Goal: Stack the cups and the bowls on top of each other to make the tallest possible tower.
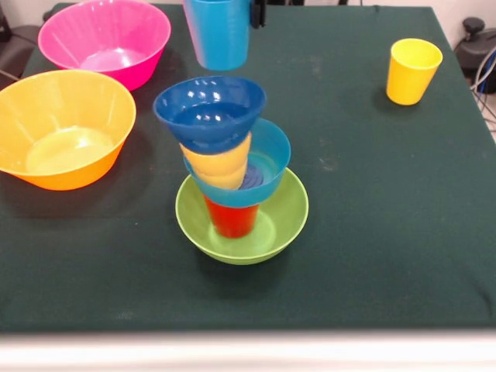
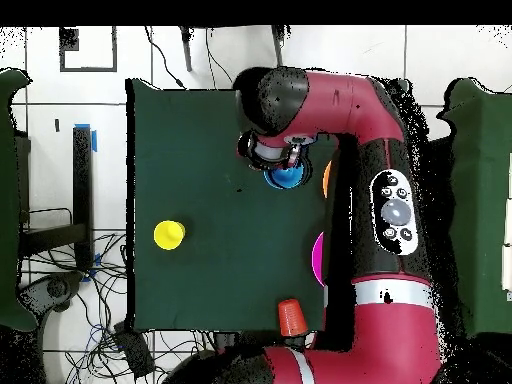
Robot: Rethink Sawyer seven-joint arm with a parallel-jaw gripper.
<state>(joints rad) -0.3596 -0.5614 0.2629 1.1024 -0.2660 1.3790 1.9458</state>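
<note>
The tower (image 1: 232,174) stands near the middle of the dark green table (image 1: 372,232): a green bowl (image 1: 275,225) at the base, a red cup (image 1: 231,219) upright inside it, a light blue bowl (image 1: 273,159) on that, a yellow cup (image 1: 219,164) upright on top, and a dark blue bowl (image 1: 209,111) crowning it, the whole column leaning to the picture's left in the front view. Just above and behind it hangs a light blue cup (image 1: 219,32), carried at the top edge by the gripper (image 1: 256,14), which appears clenched on the cup's side, though the fingers themselves are mostly out of sight. In the overhead view the red arm (image 2: 345,110) covers most of the stack. These pieces look light, stiff and glossy, so they will likely slide on each other easily and the leaning column could topple at a small sideways nudge; the cup is best held by its wall near the rim and lowered straight down, centred in the dark blue bowl. The pink bowl (image 1: 105,39) and yellow-orange bowl (image 1: 62,128) sit close together at the left in the front view, the pink one near the far table edge, and a spare yellow cup (image 1: 413,71) stands alone at the right. Open cloth lies around the tower on the near and right sides, giving room to retreat
</note>
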